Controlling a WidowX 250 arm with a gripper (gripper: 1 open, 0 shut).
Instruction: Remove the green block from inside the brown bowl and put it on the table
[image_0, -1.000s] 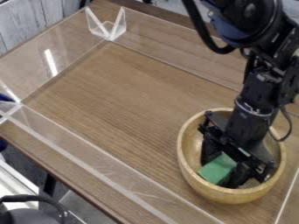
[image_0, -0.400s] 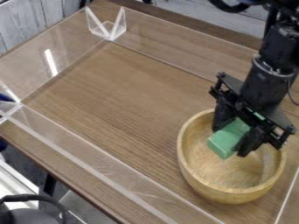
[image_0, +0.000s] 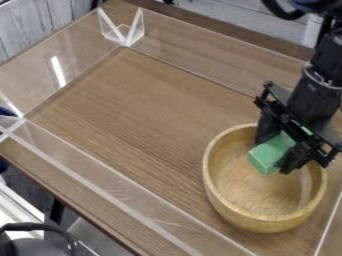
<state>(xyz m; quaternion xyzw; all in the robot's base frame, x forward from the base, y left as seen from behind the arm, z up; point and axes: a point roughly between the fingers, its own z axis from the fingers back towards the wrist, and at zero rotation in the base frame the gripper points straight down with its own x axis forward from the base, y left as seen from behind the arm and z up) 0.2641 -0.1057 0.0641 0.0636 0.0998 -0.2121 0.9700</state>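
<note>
The green block (image_0: 273, 156) hangs above the inside of the brown bowl (image_0: 227, 198), clear of its floor and tilted. My black gripper (image_0: 283, 150) points down from the upper right and is shut on the green block, with a finger on either side of it. The brown bowl sits at the right front of the wood-grain table (image_0: 147, 110), and nothing else shows inside it.
Low clear acrylic walls (image_0: 80, 170) border the table along the front and left. A clear acrylic corner piece (image_0: 123, 28) stands at the far left. The arm's dark body fills the upper right corner.
The gripper has risen out of the bowl with the green block in it and shifted up and to the right. The bowl has stayed where it was.
</note>
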